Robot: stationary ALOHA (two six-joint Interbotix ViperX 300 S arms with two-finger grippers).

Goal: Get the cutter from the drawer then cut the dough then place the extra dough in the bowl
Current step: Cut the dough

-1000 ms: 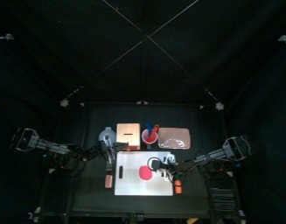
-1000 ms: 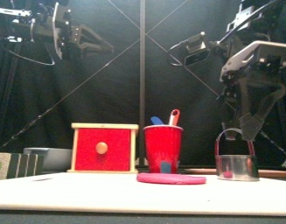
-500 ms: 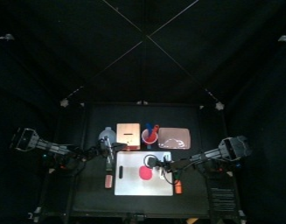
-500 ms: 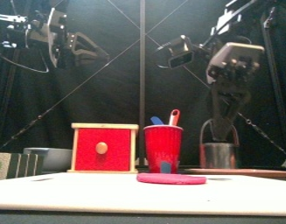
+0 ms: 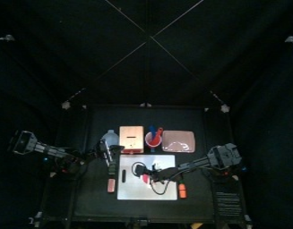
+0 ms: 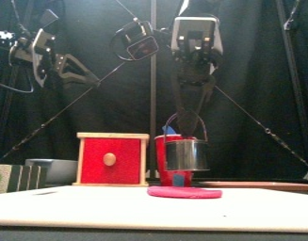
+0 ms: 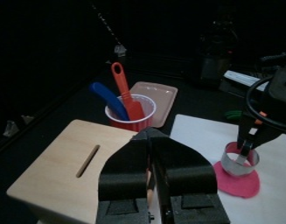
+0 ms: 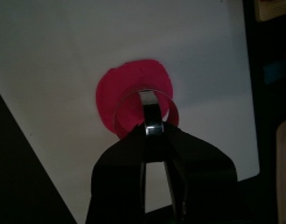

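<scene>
Right gripper (image 8: 149, 129) pinches cutter (image 6: 182, 155) by its wire handle over soft dough (image 8: 110, 101); light, rigid, likely swings. Left gripper (image 7: 153, 147) pressed together, empty.

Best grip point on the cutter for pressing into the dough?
Grip the cutter at the top of its wire handle, from straight above: the handle arches over the upright ring, so a vertical pinch keeps it level over the dough. The right tool holds it so.
</scene>
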